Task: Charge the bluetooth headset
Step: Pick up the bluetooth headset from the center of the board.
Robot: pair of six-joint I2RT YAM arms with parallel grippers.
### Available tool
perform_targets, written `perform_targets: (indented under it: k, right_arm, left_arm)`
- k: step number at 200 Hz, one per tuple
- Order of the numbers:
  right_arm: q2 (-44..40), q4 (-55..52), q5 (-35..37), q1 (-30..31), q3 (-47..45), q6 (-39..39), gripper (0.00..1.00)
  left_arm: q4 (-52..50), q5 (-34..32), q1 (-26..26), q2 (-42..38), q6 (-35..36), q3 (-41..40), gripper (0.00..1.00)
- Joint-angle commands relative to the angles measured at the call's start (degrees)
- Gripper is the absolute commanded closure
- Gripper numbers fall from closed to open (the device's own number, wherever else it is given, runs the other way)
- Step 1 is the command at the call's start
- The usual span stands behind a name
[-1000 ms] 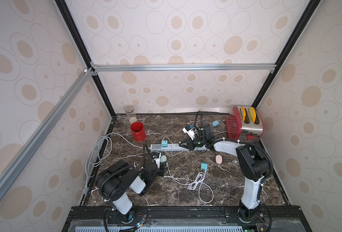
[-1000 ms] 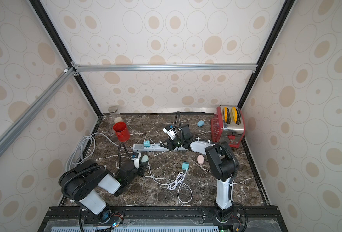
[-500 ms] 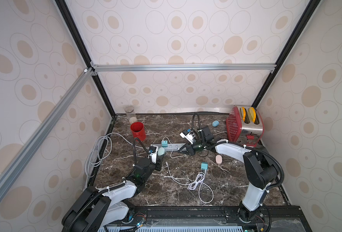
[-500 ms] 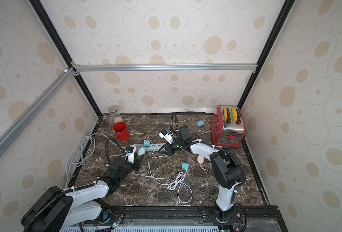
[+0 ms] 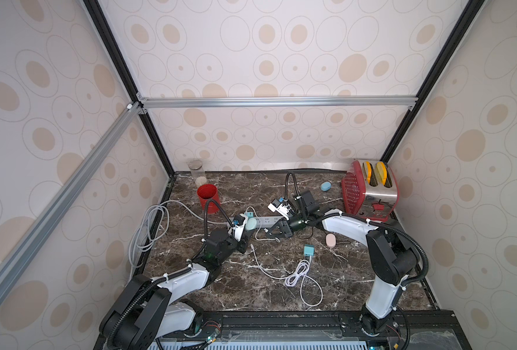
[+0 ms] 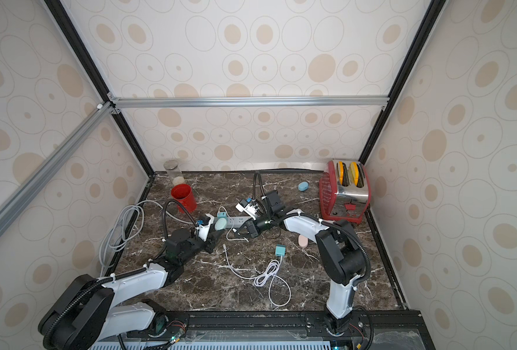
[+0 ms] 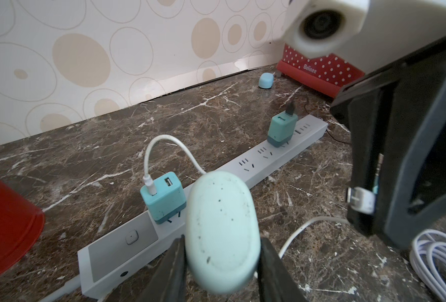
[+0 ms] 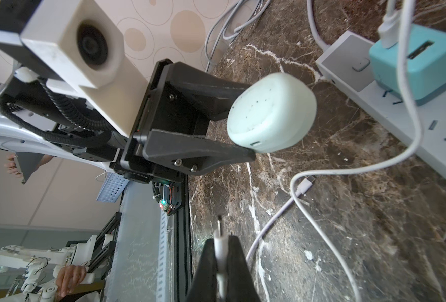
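Cord (image 5: 139, 242), grey and looped, lies at the left edge of the bench (image 5: 245, 300), with a glass jar (image 5: 197, 172) and a red cup (image 5: 208, 195) behind it near the back corner. Next is the left gripper (image 7: 220, 261), its jaws pinching the mint headset case (image 7: 221, 230) by two opposite sides and holding it clear of the bench, just in front of the grey power strip (image 7: 258, 162). A teal charger (image 7: 164, 201) is plugged into the strip close behind the case, with a white cable (image 7: 147, 180) seated in one of its ports. A second teal charger (image 7: 282, 130) stands farther along the strip.

To the right, the right gripper (image 8: 221, 243) faces the case, jaws pressed together on a white cable plug (image 8: 219, 235). The plug's metal tip points toward the case but is apart from it. In front of both grippers a coiled white cable (image 5: 296, 272) lies on the bench beside a loose teal charger (image 5: 309, 250), then a pink case (image 5: 330, 240). A blue case (image 5: 325, 186) rests near the back wall, next to the red toaster (image 5: 369, 194) in the right rear corner.
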Motion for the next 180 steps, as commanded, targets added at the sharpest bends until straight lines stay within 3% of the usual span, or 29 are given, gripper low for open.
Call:
perform_targets:
  k: [1,79,180]
  right_arm:
    - [1.4,-5.2,-0.4,0.6,3.0,-2.4,1.00]
    - [3.6,-8.2,-2.1,1.4,5.8,-1.1,1.00]
    - [5.6,0.8,-4.4,1.4,4.8,9.3,1.00]
  left_arm:
    - [1.5,4.0,0.1,0.5,3.9,2.5,0.61]
    - [1.9,6.2,0.1,0.4,5.1,3.6,0.62]
    - [2.4,7.0,0.0,-1.0,5.0,2.5,0.62]
